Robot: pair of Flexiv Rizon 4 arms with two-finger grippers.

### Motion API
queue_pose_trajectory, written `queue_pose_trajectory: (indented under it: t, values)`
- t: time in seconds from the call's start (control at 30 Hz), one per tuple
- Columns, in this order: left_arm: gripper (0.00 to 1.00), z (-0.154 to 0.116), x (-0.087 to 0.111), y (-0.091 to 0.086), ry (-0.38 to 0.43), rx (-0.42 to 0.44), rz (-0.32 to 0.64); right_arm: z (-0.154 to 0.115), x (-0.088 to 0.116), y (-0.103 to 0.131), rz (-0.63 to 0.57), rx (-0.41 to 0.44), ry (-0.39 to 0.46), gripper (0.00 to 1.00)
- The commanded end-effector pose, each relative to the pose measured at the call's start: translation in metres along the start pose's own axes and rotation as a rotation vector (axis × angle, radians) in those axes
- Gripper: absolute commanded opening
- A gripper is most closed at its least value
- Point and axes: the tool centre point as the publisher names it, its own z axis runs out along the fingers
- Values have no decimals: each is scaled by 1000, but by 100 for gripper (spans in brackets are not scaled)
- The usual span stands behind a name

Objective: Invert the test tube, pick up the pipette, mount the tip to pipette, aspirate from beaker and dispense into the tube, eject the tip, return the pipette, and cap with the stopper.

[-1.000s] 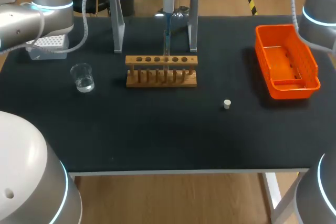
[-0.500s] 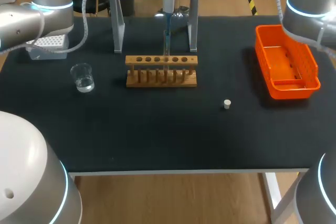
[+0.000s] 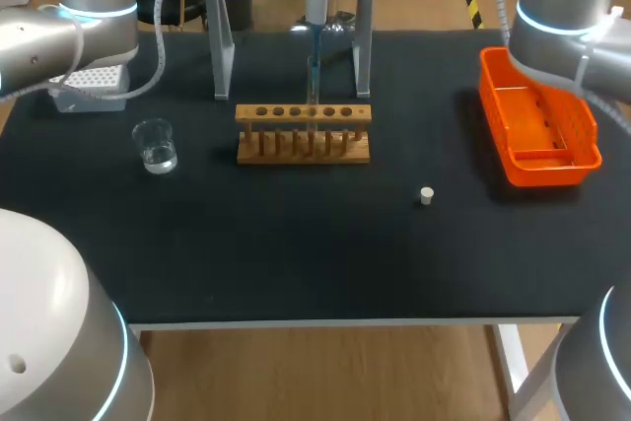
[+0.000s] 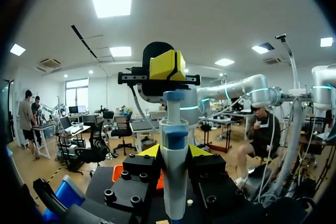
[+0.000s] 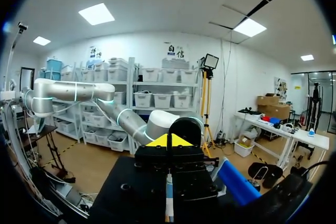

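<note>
While the left gripper (image 4: 174,151) clamps the pipette (image 4: 174,187) from both sides at the stand (image 3: 222,41), the beaker (image 3: 155,145) sits left of the rack (image 3: 304,135). The stopper (image 3: 426,195) lies to the rack's right, and the right gripper (image 5: 168,141) has its fingers pressed together, empty.

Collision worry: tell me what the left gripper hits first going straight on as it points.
Probably the right gripper, yellow-tipped, dead ahead beyond the blue and white plastic pipette held in the left gripper; depth unclear.
</note>
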Motion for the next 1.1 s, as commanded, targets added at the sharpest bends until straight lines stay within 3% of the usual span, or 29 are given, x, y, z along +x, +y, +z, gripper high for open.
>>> queue_pose_trajectory:
  t: [0.03,1.1]
  values:
    - [0,-1,-2,0,7,1,1,6,0,-1,0,2,7,0]
    - [0,-1,-2,0,7,1,1,12,7,-23,21,35,23,0]
